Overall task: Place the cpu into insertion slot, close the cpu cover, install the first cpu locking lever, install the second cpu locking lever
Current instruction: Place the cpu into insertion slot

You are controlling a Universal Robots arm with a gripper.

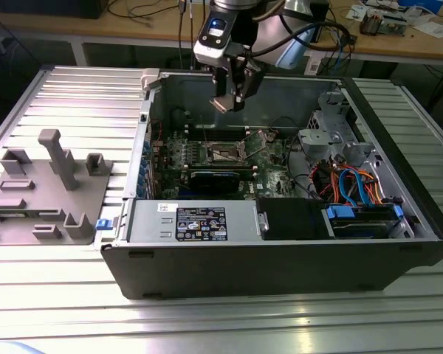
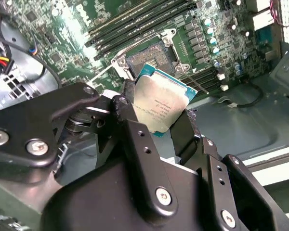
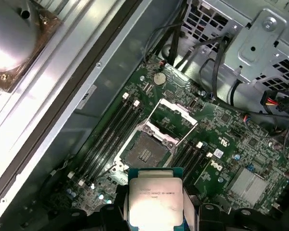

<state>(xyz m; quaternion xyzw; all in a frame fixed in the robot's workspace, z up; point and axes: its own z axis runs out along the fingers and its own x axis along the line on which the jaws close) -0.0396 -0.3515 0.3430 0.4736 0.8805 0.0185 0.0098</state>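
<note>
The cpu [image 1: 221, 104], a flat square chip with a dull silver top, hangs in my gripper [image 1: 227, 94] above the open computer case. Both wrist views show the gripper [image 2: 156, 115] shut on the chip's edges, with black fingers [image 2: 130, 120] either side of the cpu [image 2: 161, 106]. The insertion slot [image 3: 145, 153] lies bare on the green board, a short way beyond the held cpu [image 3: 154, 197]. Its dark square also shows under the gripper in the exterior view, insertion slot [image 1: 227, 153]. The cpu cover [image 3: 176, 114], a silvery frame plate, stands flipped open at the slot's far side.
Long black memory slots [image 3: 111, 137] run beside the socket. A metal drive cage [image 1: 332, 140] and orange and blue cables [image 1: 354, 184] fill the case at the exterior view's right. A power supply [image 1: 199, 221] sits at the front. A grey fixture block [image 1: 44, 184] rests outside the case.
</note>
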